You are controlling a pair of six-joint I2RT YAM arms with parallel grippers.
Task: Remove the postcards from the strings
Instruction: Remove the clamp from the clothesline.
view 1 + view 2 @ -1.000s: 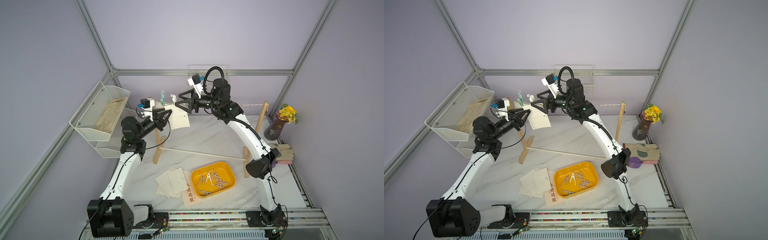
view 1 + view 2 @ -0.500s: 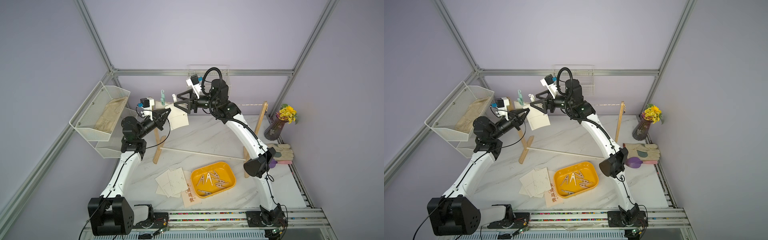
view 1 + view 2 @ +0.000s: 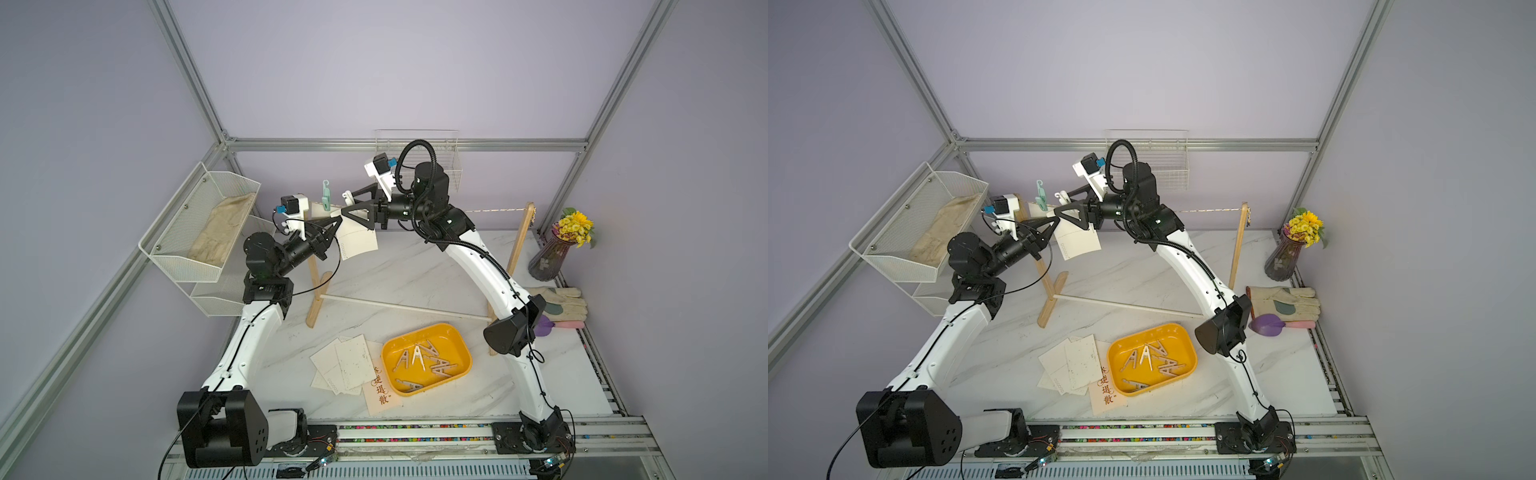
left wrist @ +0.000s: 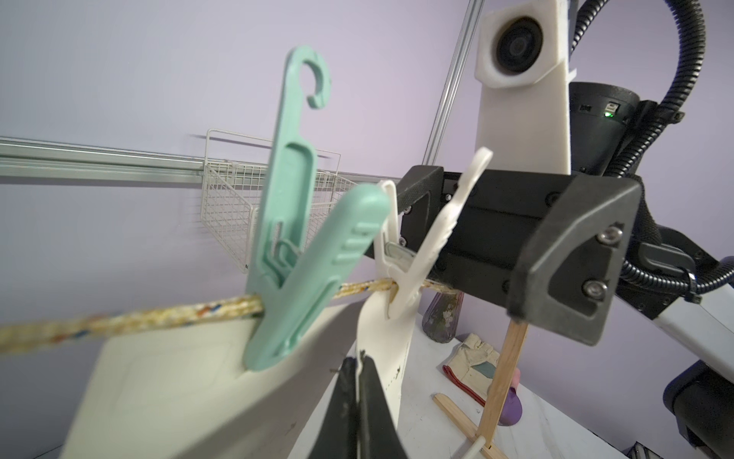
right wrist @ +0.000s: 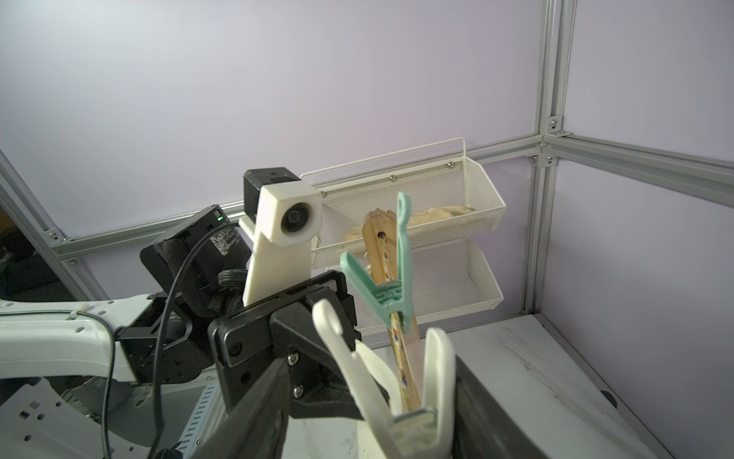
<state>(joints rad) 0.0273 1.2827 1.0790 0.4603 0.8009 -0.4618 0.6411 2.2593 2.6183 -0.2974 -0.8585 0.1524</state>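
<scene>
Pinching the left edge of a hanging postcard (image 4: 387, 349), the left pincer (image 4: 359, 363) is clamped tight on it. Above, the right pincer (image 3: 345, 204) straddles the white clothespin (image 4: 433, 242), jaws part-way apart; whether they press it yet cannot be told. Done well, the handles likely get a full squeeze before the card is drawn down, sparing the string (image 4: 159, 318) a tug. A second postcard (image 4: 167, 377) hangs under the green clothespin (image 4: 286, 238); loose cards (image 3: 345, 365) lie on the desk (image 3: 415, 266).
</scene>
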